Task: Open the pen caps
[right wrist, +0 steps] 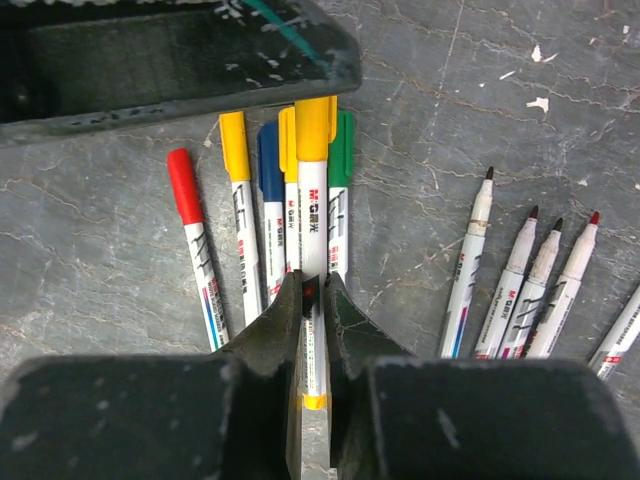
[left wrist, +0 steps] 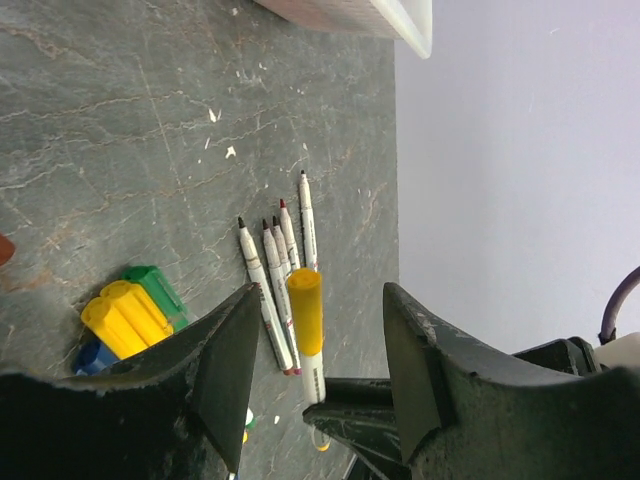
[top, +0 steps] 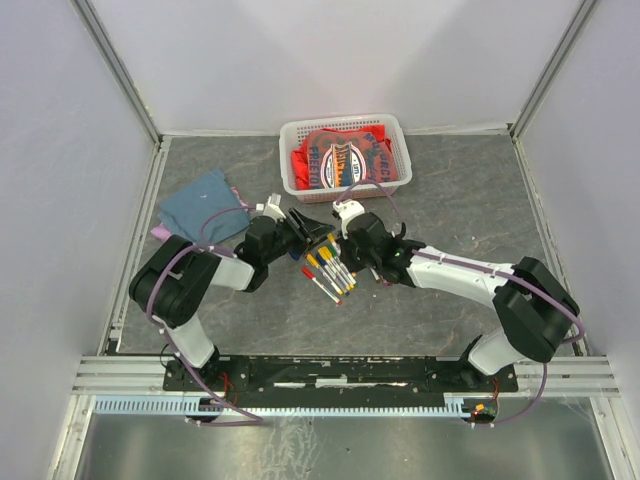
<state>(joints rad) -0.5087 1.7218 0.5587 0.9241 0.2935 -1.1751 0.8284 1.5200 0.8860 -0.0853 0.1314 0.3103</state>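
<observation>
Right wrist view: right gripper (right wrist: pixel 312 290) has its fingers (right wrist: pixel 280 330) pressed onto the white barrel of a yellow-capped pen (right wrist: pixel 313 240). The pen is pinched mid-barrel and its yellow cap (right wrist: pixel 315 125) points away from the wrist.

Left wrist view: left gripper (left wrist: pixel 322 330) stands about half spread, with its fingers (left wrist: pixel 225 370) to either side of that cap. I see a gap on both sides and no contact.

On the grey table (right wrist: pixel 520 90) under the held pen lie the capped pens (right wrist: pixel 233 140): red, yellow, blue, two yellow and green, side by side. The uncapped pens (right wrist: pixel 515 280) lie just beside them, tips bare. In the top view, both grippers meet over this cluster at mid-table.
</observation>
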